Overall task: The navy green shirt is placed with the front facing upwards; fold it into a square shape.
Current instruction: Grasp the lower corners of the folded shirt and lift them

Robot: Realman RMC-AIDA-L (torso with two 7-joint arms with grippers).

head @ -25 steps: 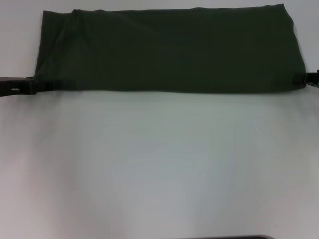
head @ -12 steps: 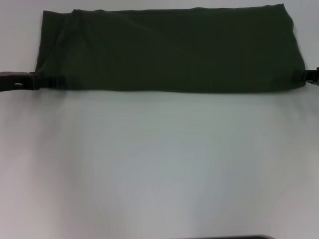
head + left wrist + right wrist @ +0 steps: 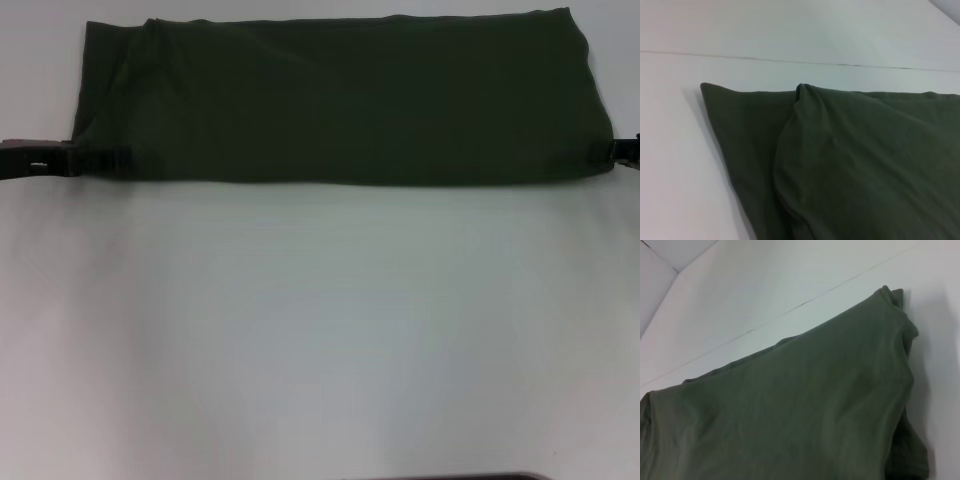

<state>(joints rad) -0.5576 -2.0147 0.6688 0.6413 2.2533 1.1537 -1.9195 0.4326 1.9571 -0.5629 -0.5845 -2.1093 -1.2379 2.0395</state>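
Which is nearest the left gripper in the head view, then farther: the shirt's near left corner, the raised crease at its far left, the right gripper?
1. Near left corner of the dark olive-green cotton shirt, at the left gripper.
2. Raised crease, far left.
3. Right gripper, at the opposite end, right edge.

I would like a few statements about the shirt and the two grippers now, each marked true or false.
1. The shirt lies as a wide folded band on the table. True.
2. The "FREE!" print faces up. False: only plain green cloth shows.
3. The left gripper is at the band's near left corner. True.
4. The right gripper hovers over the middle of the shirt. False: it is at the right end.
5. The shirt is already a square. False: it is much wider than deep.
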